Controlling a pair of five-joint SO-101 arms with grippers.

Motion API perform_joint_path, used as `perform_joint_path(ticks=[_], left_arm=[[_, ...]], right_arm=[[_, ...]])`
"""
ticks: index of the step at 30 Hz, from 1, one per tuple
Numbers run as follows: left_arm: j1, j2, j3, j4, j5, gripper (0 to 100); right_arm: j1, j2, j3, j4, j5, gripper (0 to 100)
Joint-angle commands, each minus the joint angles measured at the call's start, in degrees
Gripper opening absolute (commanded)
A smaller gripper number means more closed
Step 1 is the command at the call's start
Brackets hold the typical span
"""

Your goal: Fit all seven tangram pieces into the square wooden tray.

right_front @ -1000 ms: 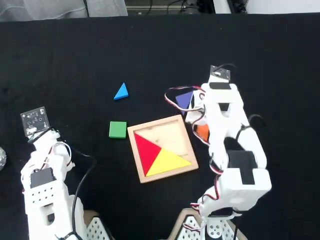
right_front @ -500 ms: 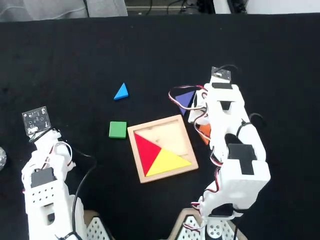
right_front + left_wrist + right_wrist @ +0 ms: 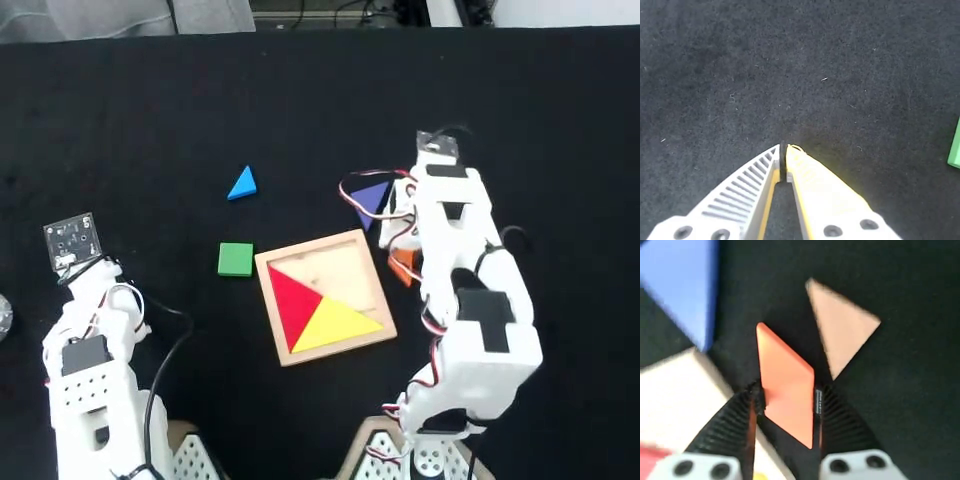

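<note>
The square wooden tray (image 3: 368,262) lies mid-table with a red triangle (image 3: 292,299) and a yellow triangle (image 3: 335,323) inside. My right gripper (image 3: 786,392) is shut on the orange parallelogram (image 3: 782,375), just off the tray's right edge (image 3: 677,385). A pale pink triangle (image 3: 840,327) and a purple triangle (image 3: 682,287) lie just beyond it on the cloth. The purple triangle (image 3: 372,197) sits above the tray's top right corner. A green square (image 3: 235,259) rests left of the tray, and a small blue triangle (image 3: 242,184) is farther back. My left gripper (image 3: 783,150) is shut and holds nothing, over bare cloth.
The left arm (image 3: 85,340) stands at the table's lower left, well away from the tray. The green square's edge (image 3: 955,145) shows beside the left gripper. Red and white cables (image 3: 355,190) loop over the purple triangle. Black cloth (image 3: 150,120) covers the table.
The right arm has shifted slightly just off the tray's right side, with the orange parallelogram still between its fingers. The left arm has not moved.
</note>
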Motion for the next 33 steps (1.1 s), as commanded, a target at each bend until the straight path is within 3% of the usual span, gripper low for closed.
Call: perform_joint_path(ticks=[1,7,15,26,33], left_arm=[[0.6,-0.3,-0.5,-1.0,-0.4,3],[0.6,-0.3,-0.5,-1.0,-0.4,3],[0.6,-0.3,-0.5,-1.0,-0.4,3],[0.6,-0.3,-0.5,-1.0,-0.4,3],[0.6,-0.3,-0.5,-1.0,-0.4,3]], right_arm=[[-1.1,-10.3,-2.8,3.6,6.2,2.2],[-6.9,-27.4,7.7,2.9,18.5,2.5],[-13.5,-35.2,25.7,-6.4,18.8,2.6],[-14.1,-30.3,27.0,-6.9,18.3,2.6],[-17.1,-28.2,27.2,-6.9,11.7,2.6]])
